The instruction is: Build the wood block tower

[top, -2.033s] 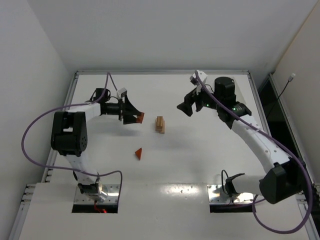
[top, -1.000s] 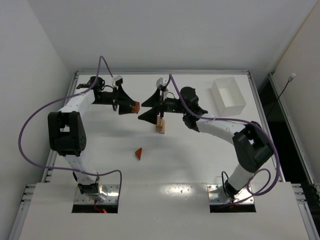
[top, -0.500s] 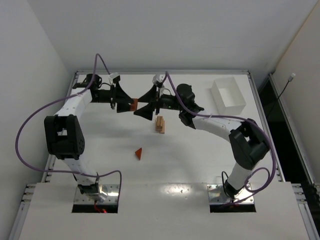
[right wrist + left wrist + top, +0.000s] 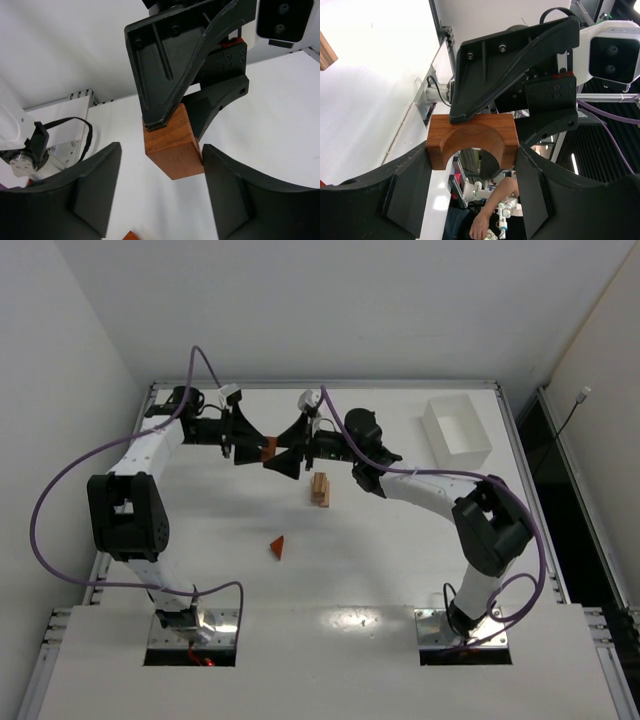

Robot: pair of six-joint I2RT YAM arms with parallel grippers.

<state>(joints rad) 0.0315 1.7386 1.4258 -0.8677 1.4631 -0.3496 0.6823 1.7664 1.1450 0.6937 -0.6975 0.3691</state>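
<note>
Step in hand, as judged: a mid-air handover of the arch block (image 4: 470,131) from left arm to right.

The left gripper (image 4: 472,155) is clamped on the reddish-brown arch block by its two ends, arch opening facing the left wrist camera. The right gripper (image 4: 161,165) has its jaws apart, one on each side of the block. The right wrist view shows a gap on the left side only, so it has no grip yet.

To do it well:
- The right jaws should close square on the flat faces left free by the left fingers, not on a corner.
- The left should let go only once the right is firm.
- The block should stay level, so the arch can go down feet-first on the stack.

Risk: an off-centre pinch twists the block, or it drops.

The wood block tower (image 4: 319,489) is a short pale stack standing on the table (image 4: 400,560). In the top view it sits just nearer than both grippers and right of the handover point, touching neither. The red wedge (image 4: 278,547) lies alone further toward the bases. The white bin (image 4: 456,432) is well off to the right.
</note>
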